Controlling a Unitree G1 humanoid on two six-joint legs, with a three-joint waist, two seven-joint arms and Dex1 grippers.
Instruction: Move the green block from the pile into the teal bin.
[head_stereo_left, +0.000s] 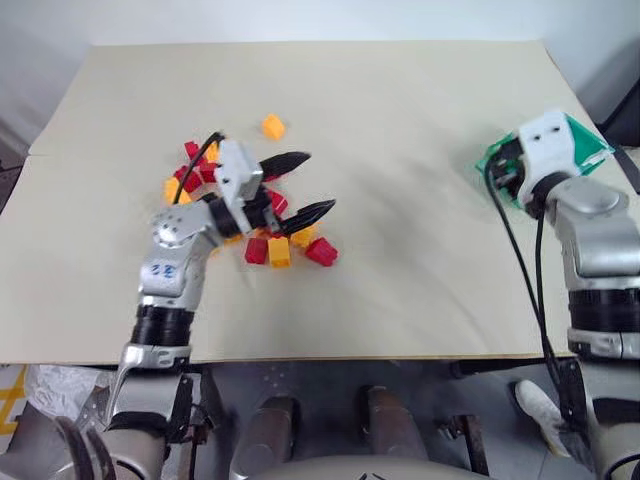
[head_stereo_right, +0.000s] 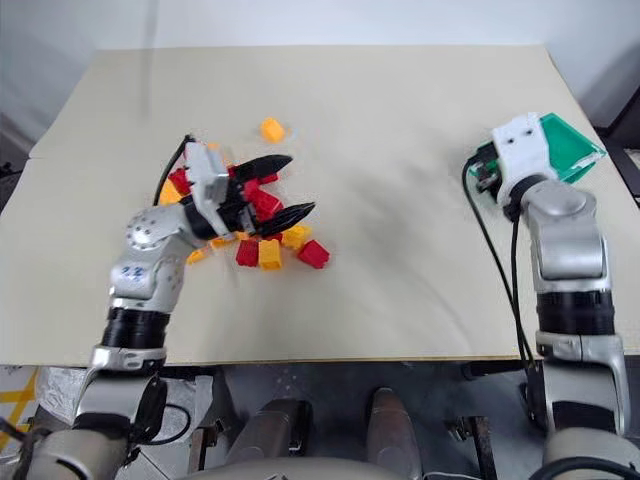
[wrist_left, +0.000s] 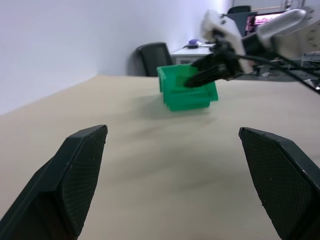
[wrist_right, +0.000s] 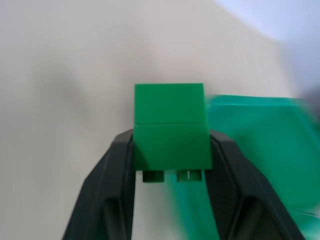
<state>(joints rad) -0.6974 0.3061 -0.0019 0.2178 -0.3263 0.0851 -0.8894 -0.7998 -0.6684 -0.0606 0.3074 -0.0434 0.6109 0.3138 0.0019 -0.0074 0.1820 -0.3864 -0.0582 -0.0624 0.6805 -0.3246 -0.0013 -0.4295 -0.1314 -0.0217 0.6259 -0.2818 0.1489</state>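
Observation:
The green block (wrist_right: 170, 120) is clamped between the black fingers of my right gripper (wrist_right: 171, 142), which is shut on it. This gripper hangs at the near rim of the teal bin (head_stereo_left: 588, 146) at the table's right edge. From the left wrist view its fingers (wrist_left: 197, 79) reach over the bin (wrist_left: 186, 92). The pile (head_stereo_left: 279, 252) of red and yellow-orange bricks lies left of centre. My left gripper (head_stereo_left: 316, 182) hovers over the pile's right side, open, with nothing between its fingers.
One orange brick (head_stereo_left: 273, 126) lies apart, just beyond the pile. The beige table top (head_stereo_left: 420, 270) stretches between the pile and the bin. A dark office chair (wrist_left: 154, 56) and a desk stand beyond the table's right edge.

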